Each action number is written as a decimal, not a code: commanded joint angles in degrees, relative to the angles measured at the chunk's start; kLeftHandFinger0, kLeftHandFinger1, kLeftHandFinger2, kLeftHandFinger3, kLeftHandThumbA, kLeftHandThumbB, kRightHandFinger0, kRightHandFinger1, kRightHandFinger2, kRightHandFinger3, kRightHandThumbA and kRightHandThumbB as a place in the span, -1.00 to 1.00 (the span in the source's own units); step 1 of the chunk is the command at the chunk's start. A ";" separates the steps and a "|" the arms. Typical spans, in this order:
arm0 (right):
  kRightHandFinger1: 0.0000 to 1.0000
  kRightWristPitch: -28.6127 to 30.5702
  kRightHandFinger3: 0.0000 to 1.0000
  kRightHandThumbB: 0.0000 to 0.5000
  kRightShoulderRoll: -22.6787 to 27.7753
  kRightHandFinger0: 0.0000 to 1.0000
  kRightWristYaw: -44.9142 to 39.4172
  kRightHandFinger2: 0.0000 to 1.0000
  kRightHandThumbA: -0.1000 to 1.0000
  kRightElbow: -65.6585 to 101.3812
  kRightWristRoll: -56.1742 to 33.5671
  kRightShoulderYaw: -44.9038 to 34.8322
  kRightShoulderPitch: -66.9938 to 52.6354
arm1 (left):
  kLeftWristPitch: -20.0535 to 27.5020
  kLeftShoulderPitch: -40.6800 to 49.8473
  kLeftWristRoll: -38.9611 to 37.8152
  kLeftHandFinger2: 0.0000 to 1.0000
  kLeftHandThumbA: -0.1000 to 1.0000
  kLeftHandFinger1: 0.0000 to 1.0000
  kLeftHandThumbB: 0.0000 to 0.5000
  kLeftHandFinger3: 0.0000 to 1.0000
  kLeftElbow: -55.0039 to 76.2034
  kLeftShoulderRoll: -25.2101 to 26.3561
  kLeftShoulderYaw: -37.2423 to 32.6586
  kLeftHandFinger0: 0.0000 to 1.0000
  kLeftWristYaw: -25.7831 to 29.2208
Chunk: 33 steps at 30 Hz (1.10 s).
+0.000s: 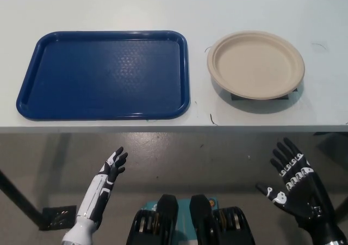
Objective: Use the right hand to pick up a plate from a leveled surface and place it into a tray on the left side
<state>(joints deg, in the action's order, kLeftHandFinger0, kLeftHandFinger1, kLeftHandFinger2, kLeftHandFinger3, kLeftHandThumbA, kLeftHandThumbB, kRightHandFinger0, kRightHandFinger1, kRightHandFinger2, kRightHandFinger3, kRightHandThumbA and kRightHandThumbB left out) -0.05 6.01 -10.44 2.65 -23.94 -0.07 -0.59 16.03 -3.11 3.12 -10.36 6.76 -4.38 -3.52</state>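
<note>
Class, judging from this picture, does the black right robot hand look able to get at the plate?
Probably yes. The right robot hand is open below the table edge, almost straight under the plate, and nothing lies between them. The plate sits raised on a dark support.

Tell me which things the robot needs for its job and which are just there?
Needed:
plate, resting on a dark block
blue tray, nothing in it
right hand, open

Just there:
left hand, open, resting below the table edge
white table

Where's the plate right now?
In the head view the plate sits on the table's right side, raised on a dark stand, just right of the blue tray.
</note>
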 commanded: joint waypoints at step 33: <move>1.00 -26.88 1.00 0.53 -2.57 1.00 8.10 1.00 1.00 2.35 -52.52 -11.27 10.58 | 3.49 -0.60 1.66 1.00 1.00 1.00 -0.63 1.00 1.89 1.00 -0.85 1.00 -0.96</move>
<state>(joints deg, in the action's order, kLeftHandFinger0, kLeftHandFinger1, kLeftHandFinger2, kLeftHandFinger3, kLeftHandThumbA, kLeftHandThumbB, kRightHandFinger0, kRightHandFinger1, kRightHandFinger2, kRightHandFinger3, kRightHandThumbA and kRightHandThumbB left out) -19.87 4.37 -6.43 2.63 -58.90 -8.00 4.09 16.04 -3.06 3.44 -10.49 6.67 -4.61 -3.53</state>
